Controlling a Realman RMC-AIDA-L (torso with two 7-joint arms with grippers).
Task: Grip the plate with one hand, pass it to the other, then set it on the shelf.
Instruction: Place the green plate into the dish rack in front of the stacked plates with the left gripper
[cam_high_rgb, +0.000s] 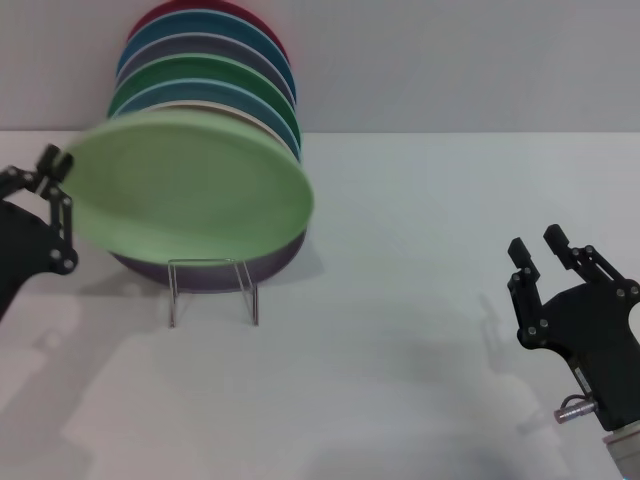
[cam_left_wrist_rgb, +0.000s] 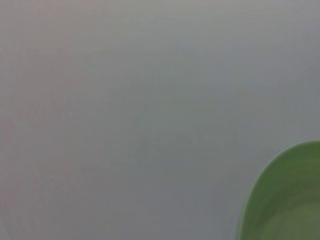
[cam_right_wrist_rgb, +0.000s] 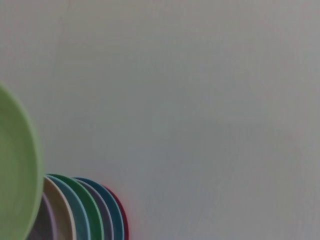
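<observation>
Currently I have the left gripper closed on the rim of the plate, its jaws pinching that edge. From those jaws the plate extends toward the right arm, tilted, held above the counter in front of the stacked plates and over the shelf. Right gripper hangs well apart, jaws partly open, empty.

We saw a plain mint plate before stacked plates of red, blue, lavender, green and cream
</observation>
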